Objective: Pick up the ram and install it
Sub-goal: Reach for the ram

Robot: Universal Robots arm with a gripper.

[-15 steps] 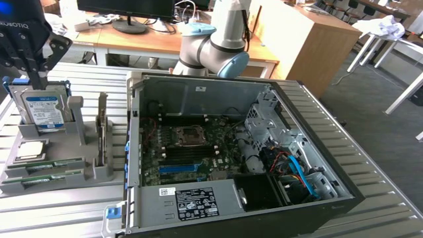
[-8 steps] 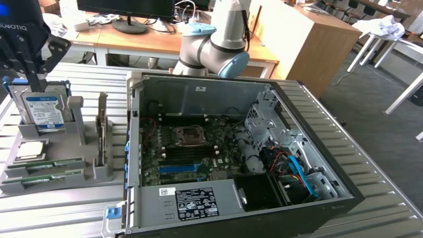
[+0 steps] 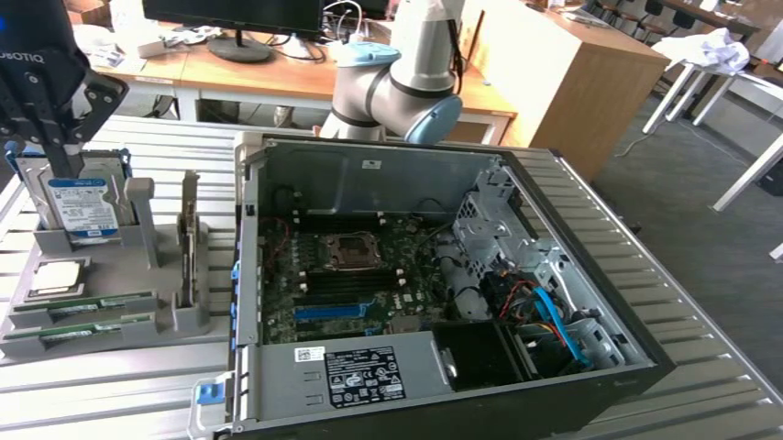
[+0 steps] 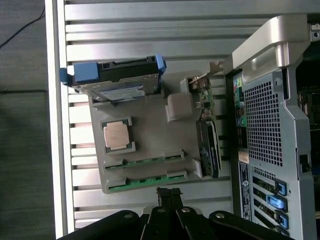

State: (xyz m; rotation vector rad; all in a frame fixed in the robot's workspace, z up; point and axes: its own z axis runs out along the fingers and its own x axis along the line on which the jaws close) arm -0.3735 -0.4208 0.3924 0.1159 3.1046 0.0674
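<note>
the hand (image 4: 169,193) is hanging above the grey tray (image 4: 150,131), clamped together on nothing, while the ram (image 4: 147,182) is sitting in the tray's outermost slot, so lowering it unspread is probably risking a knock.

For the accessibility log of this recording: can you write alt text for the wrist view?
The gripper, jaws shut, hangs near a gray parts tray holding two ram sticks, a processor chip and a hard drive, beside a computer case.
</note>
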